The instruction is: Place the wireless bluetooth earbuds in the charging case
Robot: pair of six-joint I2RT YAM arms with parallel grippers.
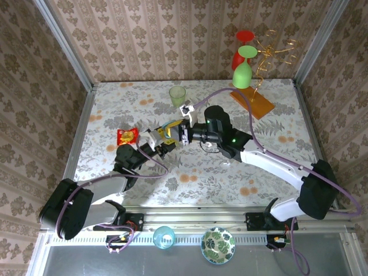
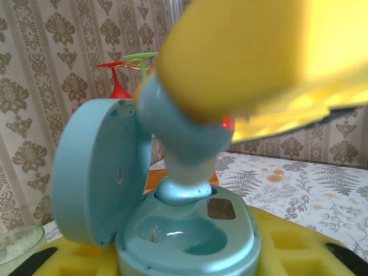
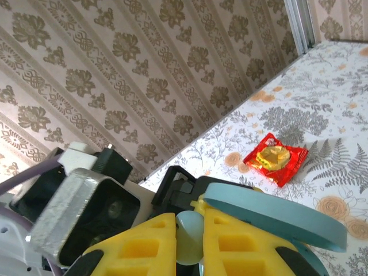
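Grippers meet nose to nose above the middle of the floral-print table point(image 1: 115, 109), the left arm reaching in from the near left and the right arm from the near right. The left gripper point(image 2: 190, 261) has its yellow foam-padded fingers point(image 2: 293, 250) drawn in narrow on the round pale-blue plastic charging case point(image 2: 190, 238), clamping it low on either side. The case's hinged lid point(image 2: 95, 172) stands swung up and open on the left of the left wrist view.

The right gripper point(image 3: 188, 253) comes in from above, jaws nearly together, pinching the small pale-blue earbud point(image 2: 181, 132) between its own two yellow foam pads point(image 3: 144, 247). The earbud hangs out below those pads, rounded body up and narrow end pointing down. That narrow end hangs in the air above the case, whose back well already holds another earbud, just beside a small brown rectangular plate point(image 2: 221, 209). It isn't touching the case yet.

From the right wrist camera, the lid's edge curves just right of the fingers, and a red foil snack packet point(image 3: 275, 158) lies flat on the table beyond the case.
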